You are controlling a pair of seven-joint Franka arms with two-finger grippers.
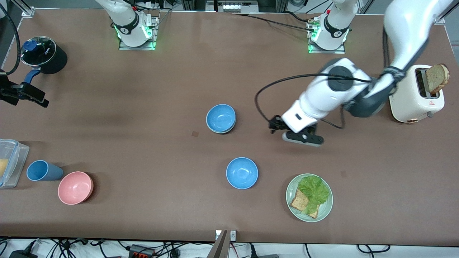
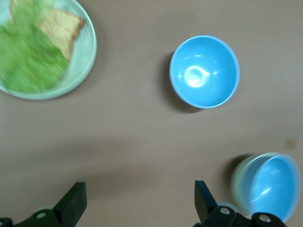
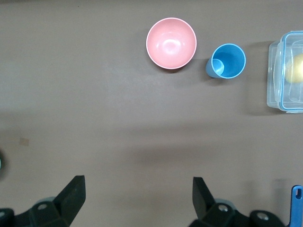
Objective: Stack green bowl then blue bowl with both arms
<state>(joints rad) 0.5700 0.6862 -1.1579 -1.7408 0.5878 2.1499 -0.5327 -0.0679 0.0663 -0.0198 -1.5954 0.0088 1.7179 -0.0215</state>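
The green bowl (image 2: 238, 182) sits mid-table with a blue bowl (image 1: 221, 118) nested inside it, so only its pale rim shows. A second blue bowl (image 1: 242, 172) stands alone, nearer the front camera. My left gripper (image 1: 303, 138) hangs open and empty over bare table beside the stack, toward the left arm's end. In the left wrist view its fingers (image 2: 75, 201) frame bare table, with the nested blue bowl (image 2: 272, 187) and the lone blue bowl (image 2: 204, 71) in sight. My right gripper (image 3: 138, 201) waits open and empty, high over the right arm's end.
A pale green plate (image 1: 324, 211) with lettuce and toast lies near the lone blue bowl. A toaster (image 1: 412, 96) holding bread stands at the left arm's end. A pink bowl (image 1: 75, 187), blue cup (image 1: 41, 170), clear container (image 1: 12, 161) and black pot (image 1: 45, 55) occupy the right arm's end.
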